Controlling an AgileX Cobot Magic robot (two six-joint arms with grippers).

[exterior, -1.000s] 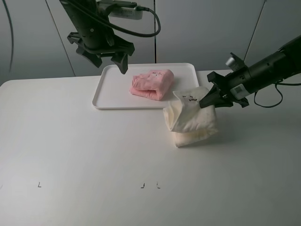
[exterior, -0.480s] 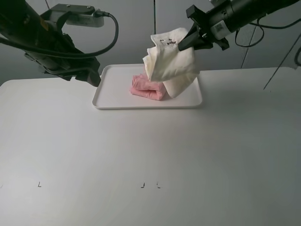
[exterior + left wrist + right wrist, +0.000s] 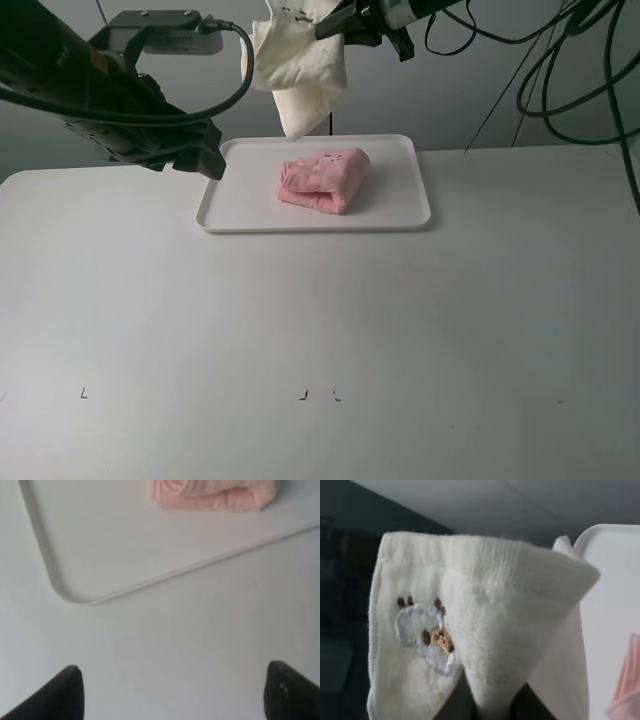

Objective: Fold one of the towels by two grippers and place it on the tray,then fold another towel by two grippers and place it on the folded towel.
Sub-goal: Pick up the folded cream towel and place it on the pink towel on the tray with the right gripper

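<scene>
Cream towel (image 3: 298, 60) aloft in right gripper (image 3: 325, 27), seemingly folded.

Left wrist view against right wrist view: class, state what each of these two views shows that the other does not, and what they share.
Only the left wrist view shows the bare white table and the left tool's two spread fingertips. Only the right wrist view shows the cream-white towel, pinched and hanging, with a small embroidered animal. Both show the white tray and the pale pink folded towel on it, only a sliver in the right wrist view.
</scene>
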